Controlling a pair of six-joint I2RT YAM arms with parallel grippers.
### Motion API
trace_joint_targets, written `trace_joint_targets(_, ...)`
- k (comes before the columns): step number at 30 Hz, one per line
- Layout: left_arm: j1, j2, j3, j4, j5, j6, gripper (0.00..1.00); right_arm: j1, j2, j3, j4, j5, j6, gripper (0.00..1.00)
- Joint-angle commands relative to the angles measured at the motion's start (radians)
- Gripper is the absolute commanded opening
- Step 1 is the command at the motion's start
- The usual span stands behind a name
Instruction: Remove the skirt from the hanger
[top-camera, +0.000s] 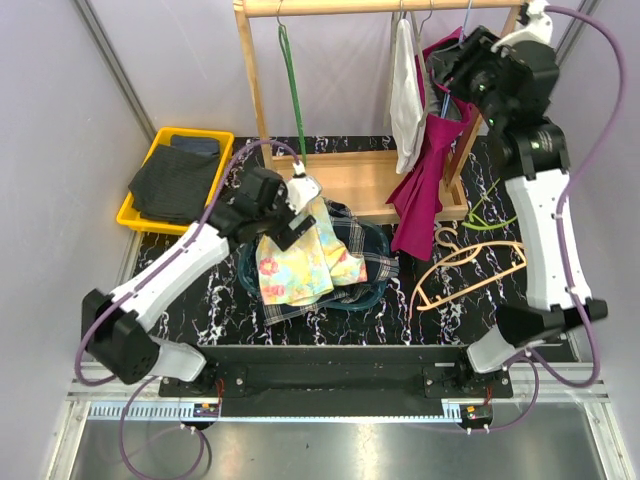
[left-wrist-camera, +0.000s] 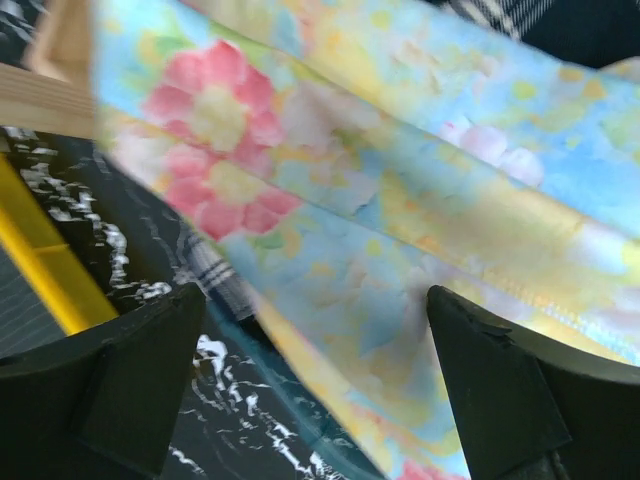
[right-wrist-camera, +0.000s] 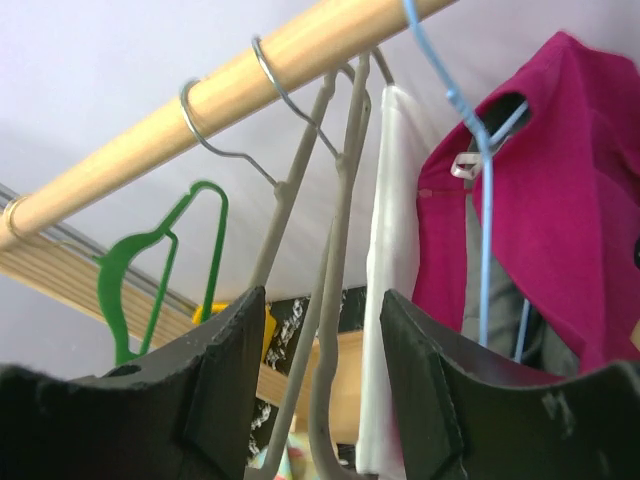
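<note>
While the left gripper (left-wrist-camera: 315, 310) gapes, the floral skirt (left-wrist-camera: 420, 200) lies just beneath it.

Grey hangers (right-wrist-camera: 335, 250) just ahead of right hand (right-wrist-camera: 320, 300); rail (top-camera: 340, 6) free between green hanger (top-camera: 293, 90) and white garment (top-camera: 405, 90)

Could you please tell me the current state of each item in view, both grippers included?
floral skirt: off any hanger, draped over the basket.
left gripper: jaws open, above the floral skirt.
right gripper: jaws open, grey hanger just ahead of them.
magenta garment: hanging on the blue hanger.
white garment: hanging from the rail.
green hanger: empty, on the rail.
orange hanger: empty, lying on the table.
</note>
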Motion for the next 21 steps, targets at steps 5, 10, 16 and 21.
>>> trace_joint_targets(5,0.006,-0.299,0.298,-0.029,0.066,-0.037,0.99,0.042,0.153,0.251,-0.083,0.02,-0.067,0.57)
trace_joint_targets(10,0.006,-0.42,0.301,-0.033,0.064,-0.052,0.99,0.057,0.241,0.347,-0.14,0.021,-0.071,0.54)
trace_joint_targets(16,0.006,-0.468,0.319,-0.058,0.06,-0.083,0.99,0.07,0.313,0.422,-0.229,0.03,-0.093,0.54)
trace_joint_targets(21,0.006,-0.474,0.353,-0.061,0.07,-0.106,0.99,0.091,0.376,0.496,-0.318,0.085,-0.142,0.52)
